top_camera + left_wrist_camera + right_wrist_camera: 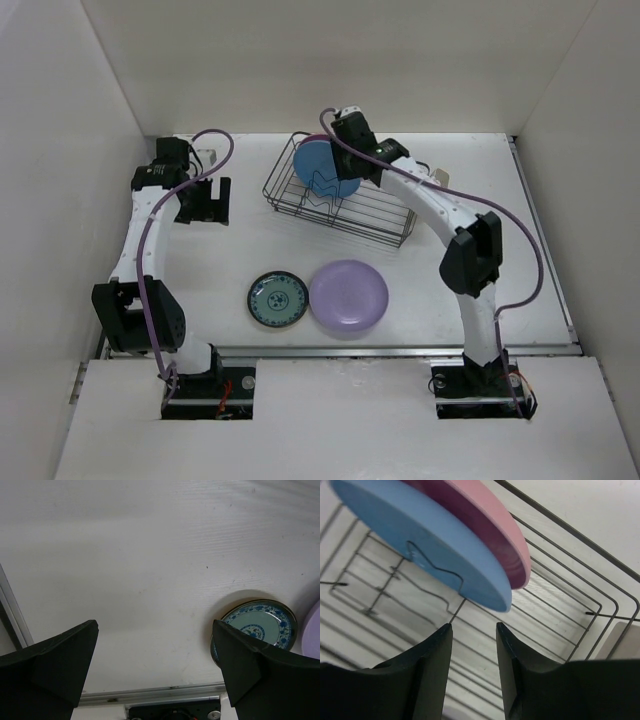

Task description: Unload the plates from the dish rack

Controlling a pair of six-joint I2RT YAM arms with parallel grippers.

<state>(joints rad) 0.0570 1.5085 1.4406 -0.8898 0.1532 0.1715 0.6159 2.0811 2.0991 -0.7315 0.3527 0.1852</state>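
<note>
Now: rack (340, 195) sits on the table (480, 180) toward the far side, right of centre.

Two plates stand on edge in the rack at its far-left end. The blue plate (420, 535) is tilted and caught in the zigzag divider wire. The pink plate (490, 520) is right behind it. I cannot tell whether the two touch.

Two plates are out of the rack and lie flat on the table near the front edge, between the arm bases. The teal plate (277, 299), patterned, is on the left and the lavender plate (348, 295) on the right. Their rims meet or very nearly meet.

Right hand (472, 630): above the rack's far-left end, angled down at the standing plates. The jaws are parted by a narrow gap with nothing between them. The lower rim of the blue plate is just beyond the fingertips and not inside the gap.

Left hand (154, 627): over bare table on the left side, well apart from the rack. The jaws are spread wide and hold nothing. Its wrist view shows the teal plate and an edge of the lavender one at far right.
</note>
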